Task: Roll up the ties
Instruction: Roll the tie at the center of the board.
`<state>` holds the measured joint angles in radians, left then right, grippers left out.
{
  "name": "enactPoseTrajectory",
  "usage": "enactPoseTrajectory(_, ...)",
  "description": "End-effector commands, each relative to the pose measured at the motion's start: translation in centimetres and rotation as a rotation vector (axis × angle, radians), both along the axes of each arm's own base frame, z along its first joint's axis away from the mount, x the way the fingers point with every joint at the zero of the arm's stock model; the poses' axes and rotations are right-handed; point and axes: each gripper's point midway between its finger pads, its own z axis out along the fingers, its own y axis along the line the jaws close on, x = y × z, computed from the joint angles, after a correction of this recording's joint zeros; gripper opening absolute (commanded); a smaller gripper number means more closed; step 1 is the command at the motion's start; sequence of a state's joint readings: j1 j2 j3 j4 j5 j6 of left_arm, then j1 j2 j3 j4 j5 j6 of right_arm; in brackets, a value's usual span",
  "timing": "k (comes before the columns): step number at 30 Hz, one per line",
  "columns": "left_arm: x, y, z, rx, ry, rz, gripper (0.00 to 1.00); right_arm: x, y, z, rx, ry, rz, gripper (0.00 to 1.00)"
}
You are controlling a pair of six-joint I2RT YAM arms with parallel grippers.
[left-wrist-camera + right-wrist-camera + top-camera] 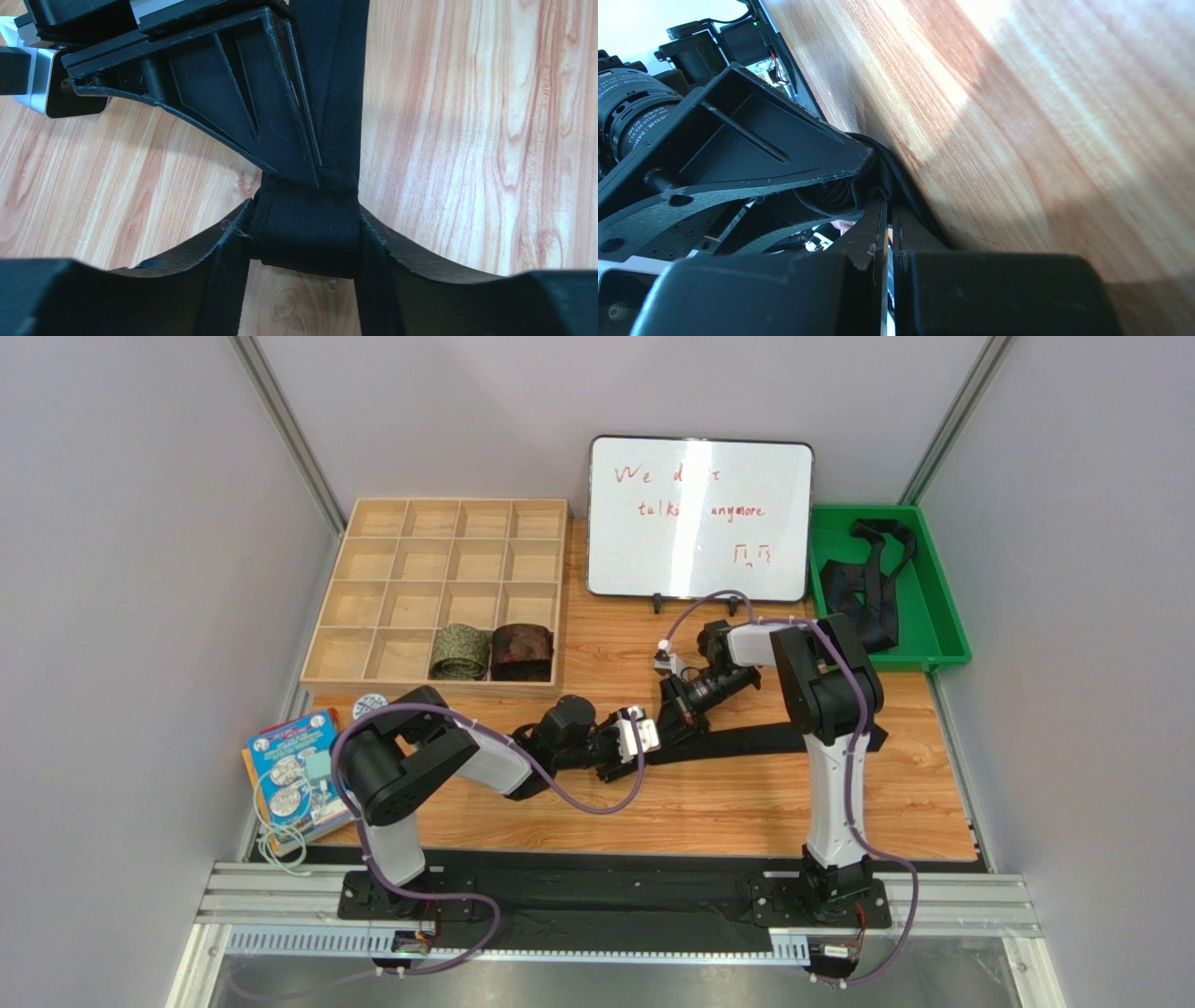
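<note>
A black tie (786, 739) lies flat across the wooden table, and its left end is folded into a small roll. My left gripper (643, 735) is closing on that roll; in the left wrist view the fingers (217, 259) clamp the roll (309, 234) from both sides. My right gripper (671, 711) comes in from the far side, and its fingers are pressed together at the roll's top. In the right wrist view the tie's fabric (882, 175) curls round the right gripper's tips (889, 206). An olive-green rolled tie (459, 650) and a reddish-brown rolled tie (521, 650) sit in the box.
A wooden compartment box (421, 560) stands at the back left. A whiteboard (699, 515) stands at the back centre. A green tray (937, 616) at the back right holds more black ties (867, 581). A colourful booklet (295, 770) lies at the left edge.
</note>
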<state>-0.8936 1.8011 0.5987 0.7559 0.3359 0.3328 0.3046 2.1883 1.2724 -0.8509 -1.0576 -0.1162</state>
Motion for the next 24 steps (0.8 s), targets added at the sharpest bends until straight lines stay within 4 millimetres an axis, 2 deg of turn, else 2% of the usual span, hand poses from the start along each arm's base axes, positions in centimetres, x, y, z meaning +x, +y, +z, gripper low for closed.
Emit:
enactPoseTrajectory(1,-0.1,0.3,-1.0,0.056,0.006,-0.018,0.5,-1.7,-0.7,-2.2,-0.124,0.079,-0.002,0.0)
enactPoseTrajectory(4,-0.8,0.6,-1.4,0.084,0.035,-0.037,0.41,-1.0,-0.4,-1.4,-0.103,0.058,-0.018,0.04)
enactPoseTrajectory(7,-1.1,1.2,-2.2,0.141,0.071,-0.04,0.34,0.1,-0.6,-0.1,-0.09,0.029,-0.044,0.19)
enactPoseTrajectory(8,-1.3,1.4,-2.7,0.169,0.088,-0.038,0.33,0.9,-0.9,0.9,-0.08,-0.007,-0.062,0.28)
enactPoseTrajectory(11,-1.0,2.0,-3.1,0.213,0.114,-0.01,0.32,2.1,-1.8,3.2,-0.077,-0.087,-0.089,0.4)
enactPoseTrajectory(14,-1.1,2.1,-3.2,0.238,0.148,-0.001,0.31,2.3,-2.3,4.7,-0.087,-0.169,-0.086,0.41)
enactPoseTrajectory(17,-1.4,2.1,-3.3,0.254,0.188,0.007,0.32,2.3,-1.8,5.1,-0.076,-0.191,-0.099,0.42)
enactPoseTrajectory(24,-1.0,2.2,-3.5,0.291,0.22,0.039,0.33,1.6,0.0,4.0,-0.078,-0.182,-0.073,0.44)
